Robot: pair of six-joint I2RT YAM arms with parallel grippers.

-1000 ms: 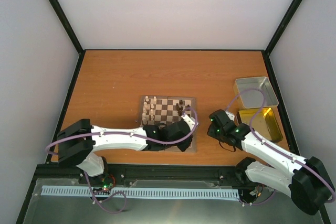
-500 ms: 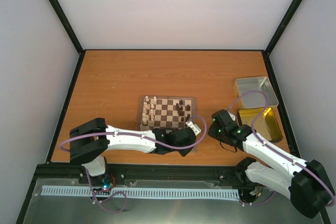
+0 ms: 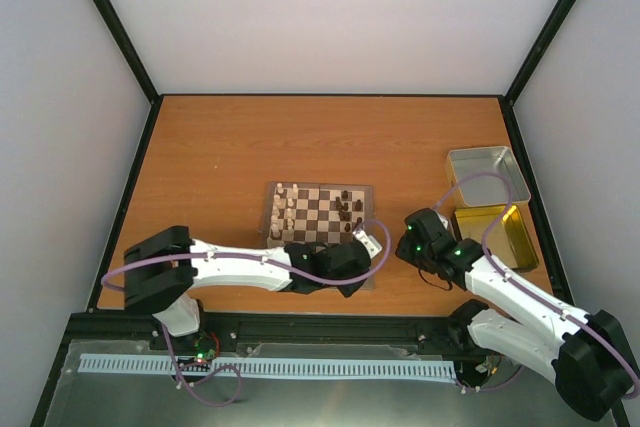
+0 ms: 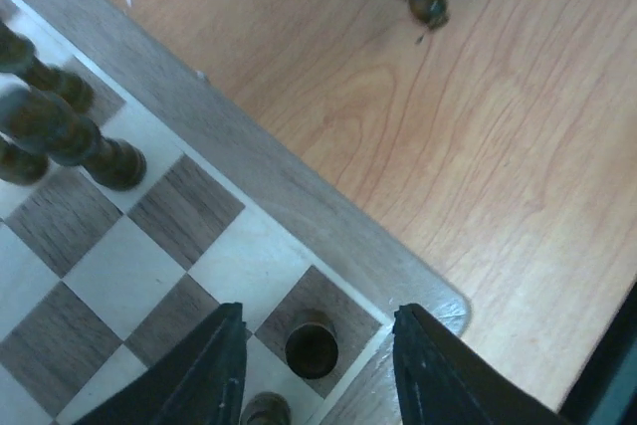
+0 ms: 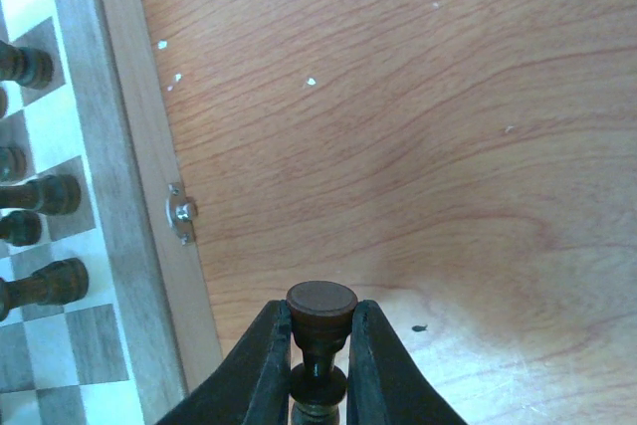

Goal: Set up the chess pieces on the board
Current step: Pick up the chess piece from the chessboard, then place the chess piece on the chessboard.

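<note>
The board [image 3: 320,188] lies mid-table with dark chess pieces [image 3: 346,209] along its right side and cream ones on its left. My left gripper [image 4: 318,314] hangs open over the board's near right corner. A dark piece [image 4: 312,348] stands on the dark corner square between the fingers, touching neither. Another dark piece [image 4: 267,412] stands just beside it. My right gripper [image 5: 321,312] is shut on a dark chess piece [image 5: 321,304] held base-up over bare table right of the board [image 5: 109,126]. That held piece [image 4: 426,5] also shows at the top of the left wrist view.
A silver metal tray [image 3: 487,175] and a gold one [image 3: 492,234] sit at the table's right edge. More dark pieces [image 5: 45,281] stand on the squares near the board's metal clasp [image 5: 181,212].
My left gripper came down a little at the board's near right corner, then opened and let go of the dark piece now standing on the corner square. The right arm has barely moved.
</note>
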